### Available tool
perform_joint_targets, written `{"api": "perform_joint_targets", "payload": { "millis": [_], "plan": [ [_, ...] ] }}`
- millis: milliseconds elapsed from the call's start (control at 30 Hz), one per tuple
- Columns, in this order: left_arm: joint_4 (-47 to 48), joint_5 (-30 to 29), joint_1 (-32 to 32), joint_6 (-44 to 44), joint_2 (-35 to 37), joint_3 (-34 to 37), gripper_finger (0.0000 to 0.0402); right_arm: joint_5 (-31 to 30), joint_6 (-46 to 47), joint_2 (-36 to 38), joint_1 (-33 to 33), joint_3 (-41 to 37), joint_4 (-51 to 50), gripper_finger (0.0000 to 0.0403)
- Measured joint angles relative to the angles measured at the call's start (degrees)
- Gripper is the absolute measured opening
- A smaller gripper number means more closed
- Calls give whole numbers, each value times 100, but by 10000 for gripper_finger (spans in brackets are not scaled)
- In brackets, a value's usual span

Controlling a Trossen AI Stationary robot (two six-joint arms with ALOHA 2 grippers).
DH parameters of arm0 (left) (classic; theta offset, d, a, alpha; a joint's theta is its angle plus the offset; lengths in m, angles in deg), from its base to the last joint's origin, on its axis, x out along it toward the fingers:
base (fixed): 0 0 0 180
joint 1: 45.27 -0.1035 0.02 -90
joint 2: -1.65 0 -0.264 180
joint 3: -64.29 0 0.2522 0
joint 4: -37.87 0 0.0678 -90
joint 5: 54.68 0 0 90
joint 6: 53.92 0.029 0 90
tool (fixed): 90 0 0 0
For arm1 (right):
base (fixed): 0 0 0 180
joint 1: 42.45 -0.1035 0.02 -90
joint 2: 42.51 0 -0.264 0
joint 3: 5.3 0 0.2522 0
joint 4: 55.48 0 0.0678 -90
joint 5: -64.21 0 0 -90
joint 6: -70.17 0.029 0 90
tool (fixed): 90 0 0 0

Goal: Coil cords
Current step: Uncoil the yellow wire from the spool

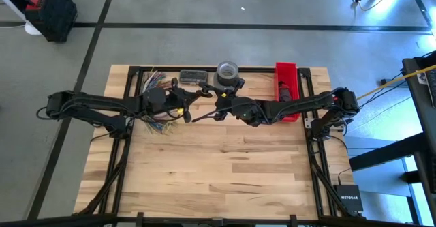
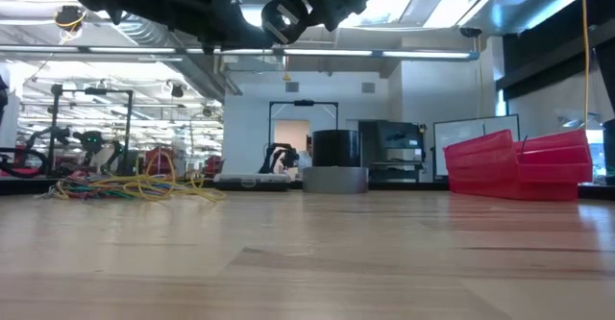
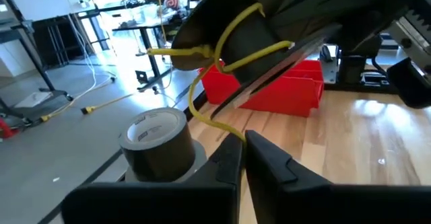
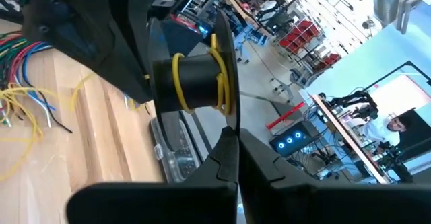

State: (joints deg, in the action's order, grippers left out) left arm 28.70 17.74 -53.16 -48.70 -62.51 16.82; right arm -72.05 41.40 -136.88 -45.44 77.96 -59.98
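The cords (image 1: 158,120) lie in a loose tangle at the back left of the table (image 1: 218,165), thin wires in red, green, white, blue and yellow, spreading out beneath my left arm. In the low view they (image 2: 125,187) sit as a flat, messy heap on the wood, yellow strands on top.

One yellow wire (image 3: 222,62) is off the heap. It runs up from my left gripper (image 3: 244,143), whose fingers are pinched nearly together on the strand, and wraps around a dark spool (image 4: 195,79) in a few uneven turns. The spool sits just ahead of my right gripper (image 4: 237,138), whose fingers are closed to a thin slit on the spool's flat rim. Both grippers are raised above the table and meet near the back middle, left one (image 1: 182,103) close beside the right (image 1: 225,104).

The table is pale wood planks in a black frame. Along its back edge stand a grey tape roll (image 1: 227,71), a clear case (image 1: 194,75) beside it, and a red bin (image 1: 287,91) toward the right, under my right arm.

Beyond the table is a grey floor with dark lines, a black box (image 1: 350,198) at the table's front right corner, and a wide workshop with benches, racks and ceiling lights.
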Motion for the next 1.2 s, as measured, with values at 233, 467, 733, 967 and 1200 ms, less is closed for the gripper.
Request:
{"api": "perform_joint_targets", "payload": {
  "millis": [233,467,733,967,1200],
  "plan": [
    [231,-215,-62,132,-13,0,4,31,48,0,2,0,119,1],
    [270,-118,-67,230,-336,0,2,100,312,0,2,0,339,1],
    [-483,869,183,387,-924,0,2,124,470,-2,2,0,398,1],
    [-764,1166,884,614,-521,-142,2,83,434,0,3,0,309,1],
    [-639,771,1521,936,351,-166,4,39,350,-2,77,0,-51,1]
  ]
}}
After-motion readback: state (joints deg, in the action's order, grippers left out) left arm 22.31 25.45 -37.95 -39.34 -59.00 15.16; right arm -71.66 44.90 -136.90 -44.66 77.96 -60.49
